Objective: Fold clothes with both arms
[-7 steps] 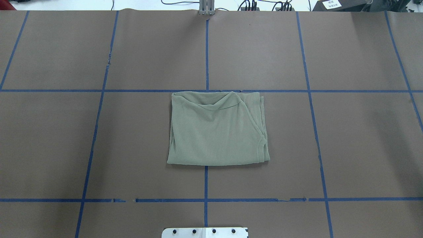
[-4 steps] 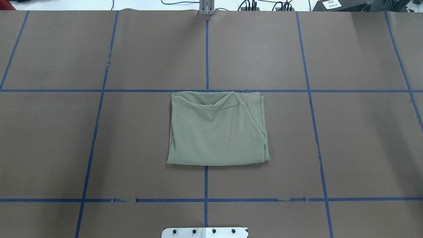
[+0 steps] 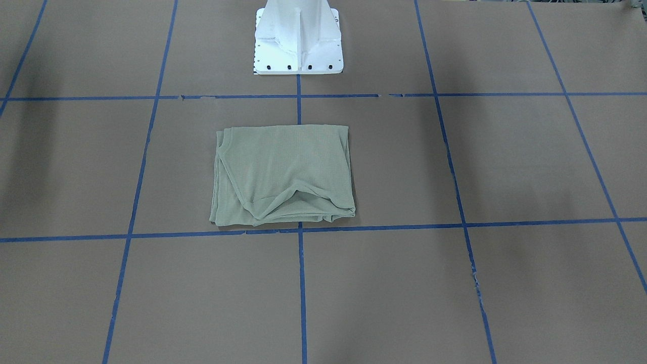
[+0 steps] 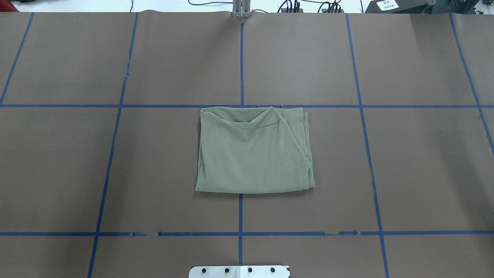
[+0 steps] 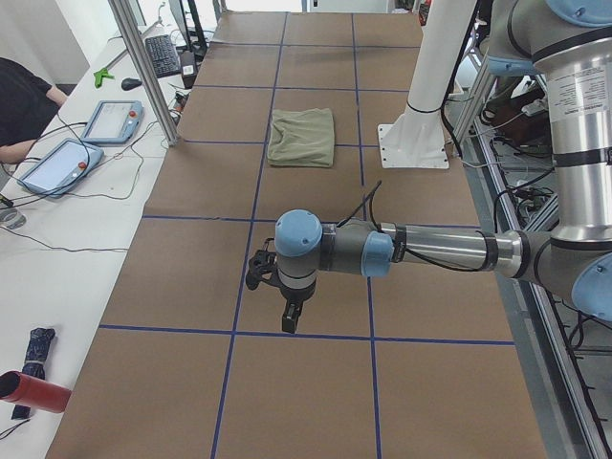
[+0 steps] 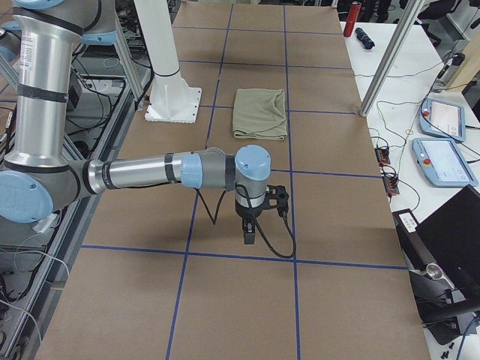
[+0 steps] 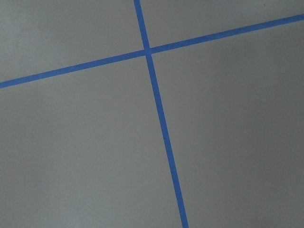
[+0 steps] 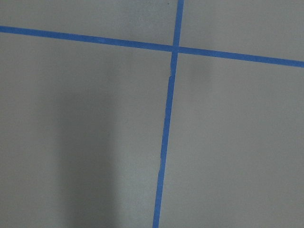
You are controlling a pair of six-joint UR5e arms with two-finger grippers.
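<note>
The pale sage-green shirt (image 4: 254, 150) lies folded into a rough rectangle at the table's middle, neck opening on its far side. It also shows in the front-facing view (image 3: 283, 174) and in both side views (image 5: 301, 137) (image 6: 260, 114). My left gripper (image 5: 290, 320) shows only in the exterior left view, pointing down over the table well away from the shirt. My right gripper (image 6: 249, 234) shows only in the exterior right view, likewise far from the shirt. I cannot tell whether either is open or shut. Both wrist views show only brown paper and blue tape.
The white pedestal base (image 3: 298, 40) stands at the robot's side of the table. Blue tape lines (image 4: 241, 61) grid the brown cover. A metal post (image 5: 143, 72), tablets (image 5: 110, 121) and a person (image 5: 24, 100) are at the operators' desk.
</note>
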